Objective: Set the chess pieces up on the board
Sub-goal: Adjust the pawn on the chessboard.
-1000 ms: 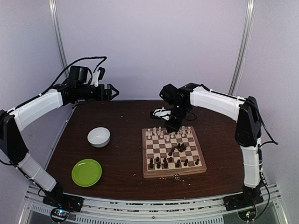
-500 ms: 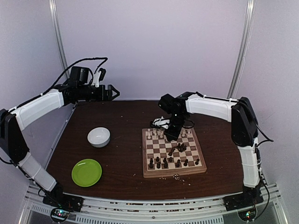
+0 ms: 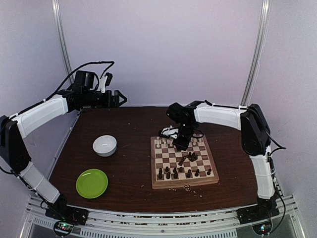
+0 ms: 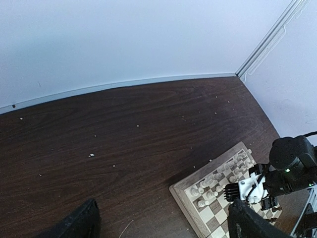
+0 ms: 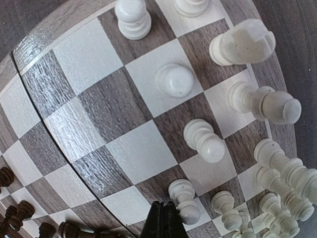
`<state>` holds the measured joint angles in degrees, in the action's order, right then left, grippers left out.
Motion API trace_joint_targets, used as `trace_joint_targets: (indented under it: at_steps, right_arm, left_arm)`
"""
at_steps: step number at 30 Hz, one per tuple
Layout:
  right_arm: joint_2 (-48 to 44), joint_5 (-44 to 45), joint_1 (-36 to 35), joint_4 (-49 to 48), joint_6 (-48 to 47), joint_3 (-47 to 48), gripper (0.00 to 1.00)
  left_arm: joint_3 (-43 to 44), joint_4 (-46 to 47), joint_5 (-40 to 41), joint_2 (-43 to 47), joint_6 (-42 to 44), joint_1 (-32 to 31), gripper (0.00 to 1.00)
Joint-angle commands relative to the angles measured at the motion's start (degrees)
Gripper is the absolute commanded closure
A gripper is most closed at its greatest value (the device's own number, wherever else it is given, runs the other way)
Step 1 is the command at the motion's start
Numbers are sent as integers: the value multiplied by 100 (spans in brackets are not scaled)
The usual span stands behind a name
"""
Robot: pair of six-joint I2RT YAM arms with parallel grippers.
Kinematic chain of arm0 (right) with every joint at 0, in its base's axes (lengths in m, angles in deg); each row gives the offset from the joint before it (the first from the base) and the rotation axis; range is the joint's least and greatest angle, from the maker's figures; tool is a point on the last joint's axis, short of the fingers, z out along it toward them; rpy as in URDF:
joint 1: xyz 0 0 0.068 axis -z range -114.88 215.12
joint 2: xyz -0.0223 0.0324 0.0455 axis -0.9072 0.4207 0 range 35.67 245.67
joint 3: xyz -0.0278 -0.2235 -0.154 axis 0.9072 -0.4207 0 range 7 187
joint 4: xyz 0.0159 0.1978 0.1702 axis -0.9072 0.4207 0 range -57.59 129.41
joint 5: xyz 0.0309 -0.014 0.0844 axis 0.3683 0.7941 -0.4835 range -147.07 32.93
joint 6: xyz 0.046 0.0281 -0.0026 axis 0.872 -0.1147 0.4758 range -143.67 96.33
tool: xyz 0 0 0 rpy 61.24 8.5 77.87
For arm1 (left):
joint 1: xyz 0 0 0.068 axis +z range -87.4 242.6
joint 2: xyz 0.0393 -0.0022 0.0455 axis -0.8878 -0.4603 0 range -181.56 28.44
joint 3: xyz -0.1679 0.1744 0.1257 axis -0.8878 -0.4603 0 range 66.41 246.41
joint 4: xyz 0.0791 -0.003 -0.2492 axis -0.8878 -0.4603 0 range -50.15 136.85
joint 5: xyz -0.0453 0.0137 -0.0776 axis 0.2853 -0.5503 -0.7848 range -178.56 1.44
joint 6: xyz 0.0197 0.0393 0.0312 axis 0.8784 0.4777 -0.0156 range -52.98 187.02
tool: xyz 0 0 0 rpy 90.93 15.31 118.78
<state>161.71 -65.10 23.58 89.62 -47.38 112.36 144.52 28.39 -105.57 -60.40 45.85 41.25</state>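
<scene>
Top external, K. asks: where is the board (image 3: 163, 157)?

M.: Flat on the dark table (image 3: 129, 124), right of centre, in front of the right arm. The white bowl (image 3: 105, 145) and green plate (image 3: 92, 183) lie well apart from it on the left, the bowl farther back than the plate. Pale crumbs (image 3: 187, 187) sit just off the board's near edge.

K.: Pieces?

M.: The cream pieces (image 3: 163, 143) crowd the far rows. The dark pieces (image 3: 174, 172) stand in a loose line along the near rows. A mid-board cluster (image 3: 190, 157) of a few more dark ones sits right of centre. They are too small from above to name types.

K.: Right gripper (image 3: 179, 145)?

M.: Low over the far rows, among the cream men. In the right wrist view the fingertips (image 5: 164, 220) are pressed together into one dark wedge, with nothing visible between them. The tips are just beside a cream pawn (image 5: 182, 200); I cannot tell whether they touch it. Cream men run down the right side of that view, and dark ones show at the lower left corner.

K.: Left gripper (image 3: 120, 98)?

M.: Held high by the far left corner of the table, near the back wall, well apart from the board. Its jaws are spread wide and carry nothing. In the left wrist view the two dark fingers (image 4: 74, 225) sit far apart at the bottom edge with bare table between them. The board's corner and the right arm's wrist show at lower right.
</scene>
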Motion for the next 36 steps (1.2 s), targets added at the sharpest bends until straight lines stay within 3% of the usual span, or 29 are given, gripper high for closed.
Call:
trace_joint_targets:
  at_steps: [1, 26, 32, 36]
  right_arm:
    - [104, 253, -23, -116, 57, 60, 100]
    - [228, 466, 23, -339, 6, 176, 100]
    - [-442, -224, 22, -82, -41, 1, 99]
    - [-988, -343, 23, 5, -49, -366, 94]
  left_arm:
    - [3, 246, -135, -51, -62, 63, 9]
    - [-6, 273, -266, -120, -133, 90, 9]
    - [-5, 278, -276, -112, -134, 97, 9]
    - [-6, 273, -276, -112, -134, 101, 9]
